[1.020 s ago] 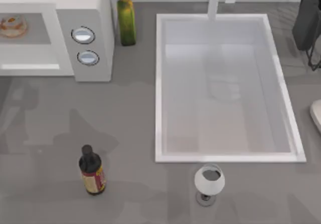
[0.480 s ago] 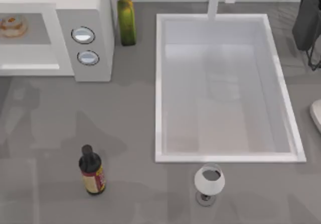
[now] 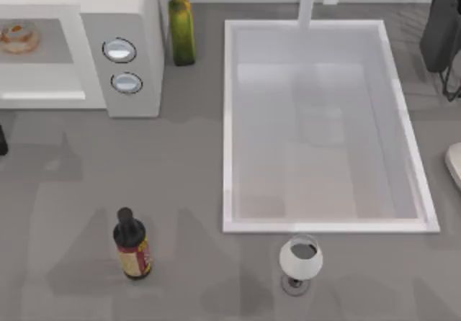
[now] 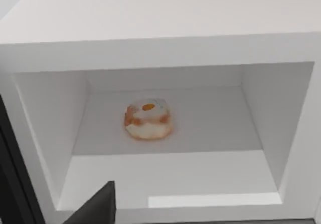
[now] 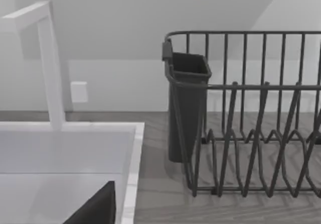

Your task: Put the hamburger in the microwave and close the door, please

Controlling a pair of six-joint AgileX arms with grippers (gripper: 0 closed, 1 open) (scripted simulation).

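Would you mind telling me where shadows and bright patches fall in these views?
Top view: soft, broad shadows lie on the grey counter near the dark bottle and wine glass. Left wrist view: a bright patch sits on the microwave cavity's front floor; the hamburger is evenly lit. Right wrist view: the dish rack casts striped shadows.

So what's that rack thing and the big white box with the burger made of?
The rack looks like dark coated wire: thin bent bars with gaps. The microwave looks like smooth matte white plastic or painted metal; can't tell which. The hamburger sits inside.
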